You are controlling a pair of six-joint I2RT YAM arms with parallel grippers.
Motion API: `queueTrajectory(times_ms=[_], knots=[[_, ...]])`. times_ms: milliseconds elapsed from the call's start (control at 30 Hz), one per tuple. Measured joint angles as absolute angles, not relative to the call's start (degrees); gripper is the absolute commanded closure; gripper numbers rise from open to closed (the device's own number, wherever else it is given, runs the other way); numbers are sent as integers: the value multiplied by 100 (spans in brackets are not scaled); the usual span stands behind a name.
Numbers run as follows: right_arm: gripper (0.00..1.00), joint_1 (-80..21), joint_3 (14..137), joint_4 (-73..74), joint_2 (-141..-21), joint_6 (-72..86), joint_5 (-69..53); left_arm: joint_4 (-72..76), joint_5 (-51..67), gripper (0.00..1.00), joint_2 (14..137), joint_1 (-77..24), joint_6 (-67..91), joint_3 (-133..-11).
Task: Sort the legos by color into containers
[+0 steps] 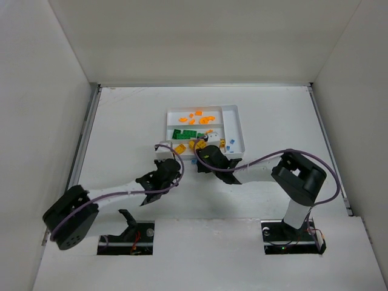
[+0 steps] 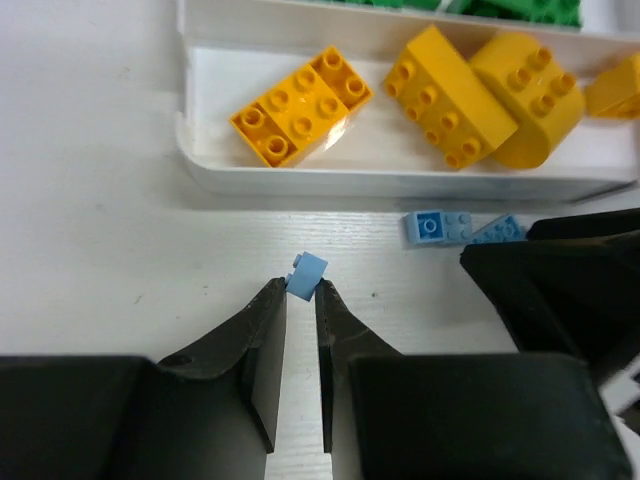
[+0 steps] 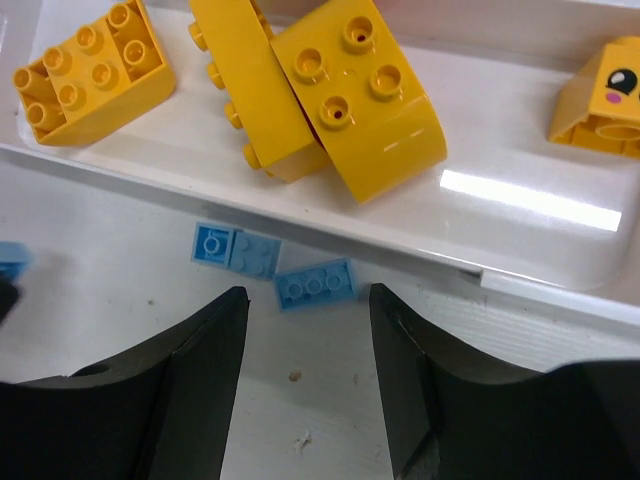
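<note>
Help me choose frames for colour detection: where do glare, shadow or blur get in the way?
Right wrist: a white glare strip on the tray floor and a sheen on the curved yellow brick, both in focus. Left wrist: the light blue piece at the left tool tips is crisp. Top external: even light, soft shadows, legos too small for detail.

Two loose legos (image 3: 316,284) on table (image 3: 330,400), just before tray (image 3: 150,178); other legos (image 3: 355,95) inside its several sections.

White table (image 1: 273,127) inside white enclosure walls (image 1: 200,36), metal rails (image 1: 85,133) along its sides.
</note>
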State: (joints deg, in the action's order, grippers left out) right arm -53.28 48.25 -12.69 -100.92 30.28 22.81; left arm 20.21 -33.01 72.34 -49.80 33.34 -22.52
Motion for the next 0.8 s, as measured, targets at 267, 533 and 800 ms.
queueTrajectory(times_ms=[267, 533, 800], knots=[[47, -5328, 4947, -1278, -10217, 2958, 2414, 1448, -3133, 91, 5647, -4606, 3632, -2099], [46, -5398, 5089, -1203, -10355, 2781, 2729, 1149, -2923, 91, 5083, -4344, 3651, -2099], [49, -5579, 5092, -1087, -10363, 2698, 3013, 987, -2764, 91, 4995, -4108, 3651, -2099]])
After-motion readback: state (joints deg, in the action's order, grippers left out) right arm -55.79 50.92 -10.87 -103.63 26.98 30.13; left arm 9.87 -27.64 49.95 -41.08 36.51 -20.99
